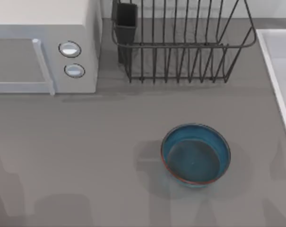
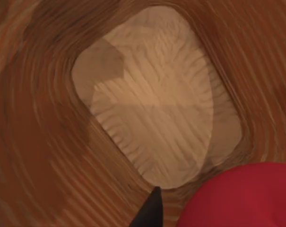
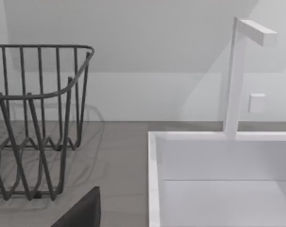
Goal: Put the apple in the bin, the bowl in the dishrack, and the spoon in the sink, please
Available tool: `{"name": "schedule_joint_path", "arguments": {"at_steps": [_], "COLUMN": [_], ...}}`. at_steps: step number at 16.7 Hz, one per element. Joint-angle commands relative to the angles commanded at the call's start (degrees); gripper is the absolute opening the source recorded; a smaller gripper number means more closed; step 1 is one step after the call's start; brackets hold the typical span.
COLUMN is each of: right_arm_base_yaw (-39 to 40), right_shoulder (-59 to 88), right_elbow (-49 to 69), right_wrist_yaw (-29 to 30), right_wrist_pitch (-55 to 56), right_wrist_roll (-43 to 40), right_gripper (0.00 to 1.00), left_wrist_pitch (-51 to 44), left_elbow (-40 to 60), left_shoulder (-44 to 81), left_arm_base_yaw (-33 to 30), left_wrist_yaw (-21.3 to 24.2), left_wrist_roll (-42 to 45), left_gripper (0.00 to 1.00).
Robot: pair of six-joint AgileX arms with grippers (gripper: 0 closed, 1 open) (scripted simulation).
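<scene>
Above a wooden brown bin, left pincer state unclear beside apple; bowl remains on bench, dishrack empty.

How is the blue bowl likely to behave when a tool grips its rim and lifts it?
The bowl looks glazed, so its rim is probably slippery. Its deep walls suggest it may swing or tilt if held by one side. Standing upright on the table, it seems unlikely to roll.
</scene>
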Motion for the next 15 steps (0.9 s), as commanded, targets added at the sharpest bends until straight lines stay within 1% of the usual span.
{"name": "schedule_joint_path", "arguments": {"at_steps": [12, 13, 15], "right_arm_base_yaw": [0.0, 0.0, 0.0], "right_shoulder": [0.0, 0.0, 0.0], "right_elbow": [0.0, 0.0, 0.0], "right_wrist_yaw": [0.0, 0.0, 0.0], "right_wrist_pitch": [0.0, 0.0, 0.0], "right_wrist_roll": [0.0, 0.0, 0.0], "right_gripper": [1.0, 1.0, 1.0], "left_wrist_pitch": [0.0, 0.0, 0.0], "left_elbow": [0.0, 0.0, 0.0], "left_shoulder": [0.0, 0.0, 0.0], "left_arm_base_yaw": [0.0, 0.0, 0.0], "left_wrist_yaw": [0.0, 0.0, 0.0], "left_wrist_roll": [0.0, 0.0, 0.0], "left_gripper": [0.98, 1.0, 1.0]}}
